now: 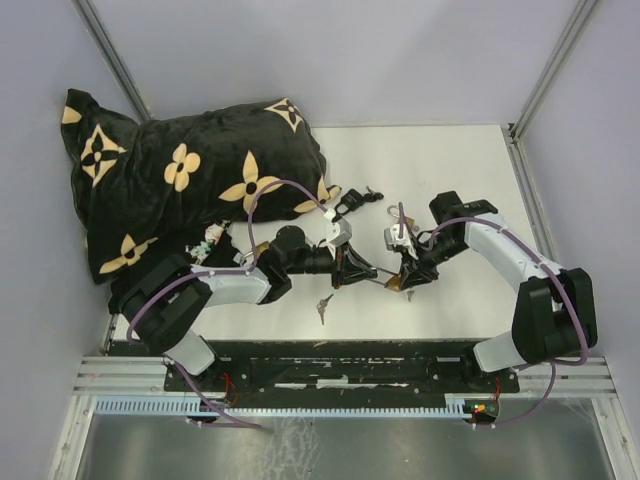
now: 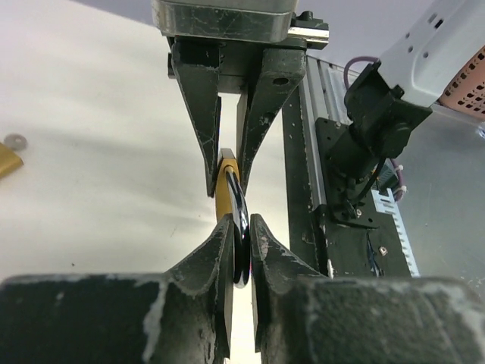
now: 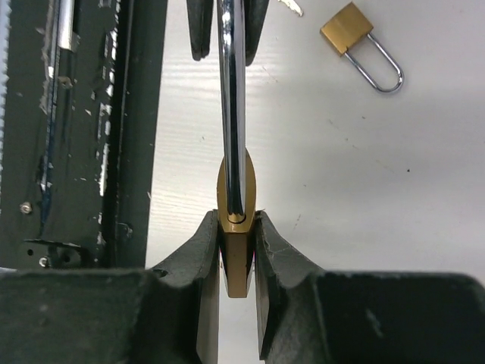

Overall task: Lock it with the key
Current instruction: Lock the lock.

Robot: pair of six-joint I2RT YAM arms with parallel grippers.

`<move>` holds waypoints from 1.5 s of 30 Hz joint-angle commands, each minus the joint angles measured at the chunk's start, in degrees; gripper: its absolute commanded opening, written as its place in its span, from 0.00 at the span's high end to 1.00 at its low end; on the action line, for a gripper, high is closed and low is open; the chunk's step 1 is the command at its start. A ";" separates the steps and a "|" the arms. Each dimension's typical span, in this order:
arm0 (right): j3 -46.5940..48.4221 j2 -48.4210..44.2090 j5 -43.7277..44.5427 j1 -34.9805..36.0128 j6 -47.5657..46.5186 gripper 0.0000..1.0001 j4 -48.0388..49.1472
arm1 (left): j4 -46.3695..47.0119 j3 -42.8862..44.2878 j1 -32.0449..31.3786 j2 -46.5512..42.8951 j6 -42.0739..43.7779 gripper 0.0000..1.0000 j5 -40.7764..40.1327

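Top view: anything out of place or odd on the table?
Yes. A large black flower-print pillow sprawls over the table's far left corner, unrelated to locking. A key lies loose near the table's front edge, while the left hand and right hand both clamp one padlock.

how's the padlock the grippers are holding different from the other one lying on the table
The held padlock is gripped at both ends, body in the right gripper, shackle in the left gripper; the loose padlock lies flat on the table, untouched. The held padlock faces the right wrist camera edge-on; the loose padlock shows its full shackle loop. Both have brass bodies and silver shackles.
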 commanded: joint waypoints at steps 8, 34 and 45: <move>-4.59 3.76 9.43 2.54 4.59 0.98 14.56 | 17.14 -5.48 -0.54 6.57 1.52 0.87 0.47; -7.76 7.88 11.55 4.56 -1.18 0.92 14.66 | 15.88 -5.23 -4.02 13.07 5.51 0.92 -6.85; -7.52 7.94 11.14 4.54 -2.92 0.97 12.93 | 12.79 -5.12 -4.39 11.69 6.70 0.87 -9.15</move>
